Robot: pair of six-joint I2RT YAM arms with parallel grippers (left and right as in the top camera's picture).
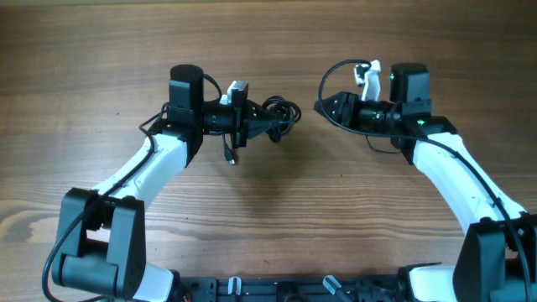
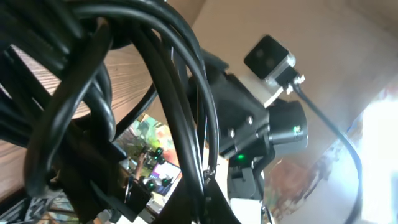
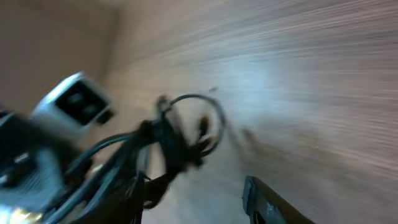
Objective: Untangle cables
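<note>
From above, the left arm angles in from the near left, the left gripper clamped tight on the cables, a small knotted bundle; the right arm reaches leftward, the right gripper near the bundle but apart. The left wrist view is filled with black loops; the right wrist view is blurred, and those jaws stand part open

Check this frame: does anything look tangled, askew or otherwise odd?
The cables are a knotted bundle bunched around the left fingers, crowding the left wrist view. The right wrist view is motion-blurred. Nothing looks spilled or damaged.
</note>
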